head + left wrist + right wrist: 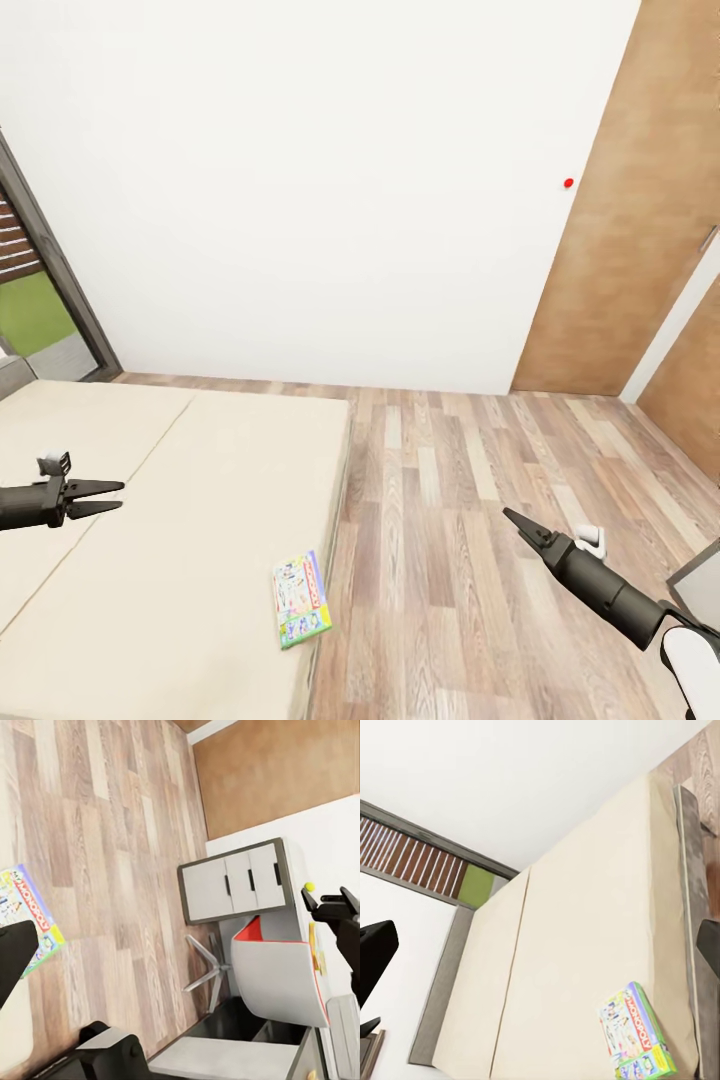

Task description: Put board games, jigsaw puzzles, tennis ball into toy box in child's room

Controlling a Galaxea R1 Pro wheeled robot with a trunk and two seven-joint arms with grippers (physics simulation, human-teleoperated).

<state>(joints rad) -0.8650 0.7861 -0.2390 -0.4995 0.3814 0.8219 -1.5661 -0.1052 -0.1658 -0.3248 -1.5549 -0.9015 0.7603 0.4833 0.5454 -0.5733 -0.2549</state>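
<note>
One board game (302,598) — a green-edged white-and-red box — lies flat on the bed (150,520), close to the mattress edge that faces the plank floor (470,520), well along toward the robot. It sits within easy reach from the floor side, which is probably why the robot faces the bed from here.

The left gripper (105,496) hangs over the mattress, well apart from the box, its jaws slightly spread with nothing between them. The right gripper (520,525) hovers over the floor, off the bed's edge; its jaws are spread open and hold nothing. Both arms seem held wide and clear for the approach, not yet committed to a grasp.

The left wrist view looks back across the floor to the table (296,870) — the tennis ball (309,886) rests on it by the wall, with a chair (277,979) drawn up beside the drawers.
</note>
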